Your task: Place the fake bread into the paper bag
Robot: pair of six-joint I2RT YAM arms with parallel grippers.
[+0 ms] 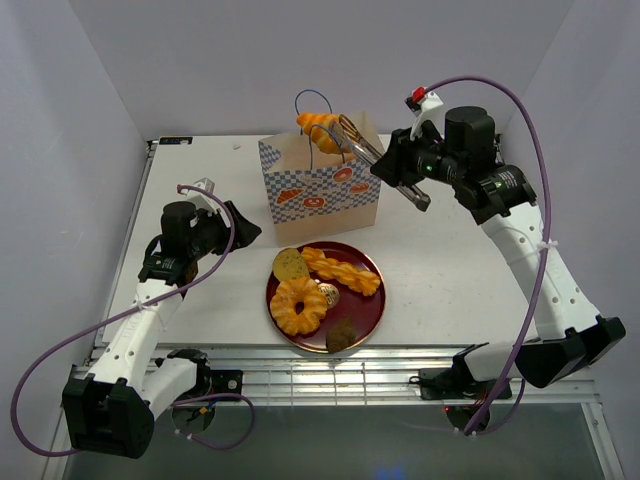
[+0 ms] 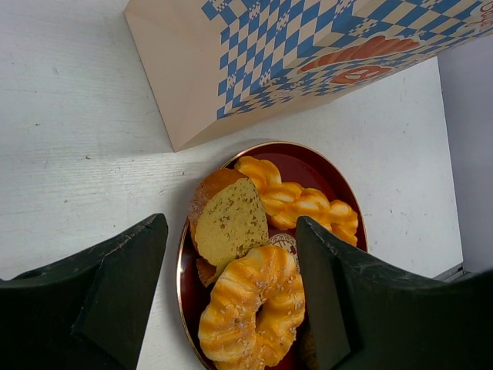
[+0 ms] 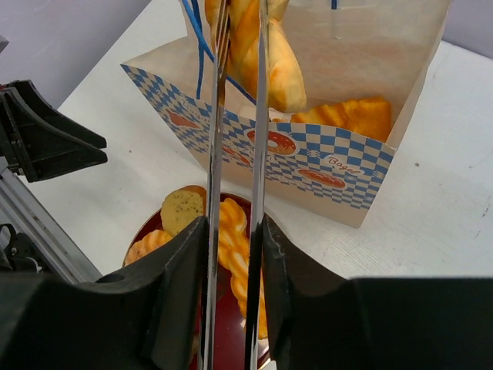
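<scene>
A robotics lab test cell: a white desk [image 1: 450,275] boxed in by plain pale panels [image 1: 80,110], an aluminium frame [image 1: 330,378] carrying the left arm [image 1: 140,330] and right arm [image 1: 530,260], purple cables [image 1: 537,150] trailing.

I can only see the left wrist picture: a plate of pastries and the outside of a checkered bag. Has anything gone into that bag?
Observer: Yes. The right wrist view looks down into the paper bag and shows an orange pastry lying inside.
Operator: What is the other arm up to?
Observer: The right gripper is shut on metal tongs, and these pinch a croissant above the bag's mouth.
Operator: Is there more on the plate than I see?
Observer: The top view shows a dark brown piece at the near rim of the red plate that your picture misses.
</scene>
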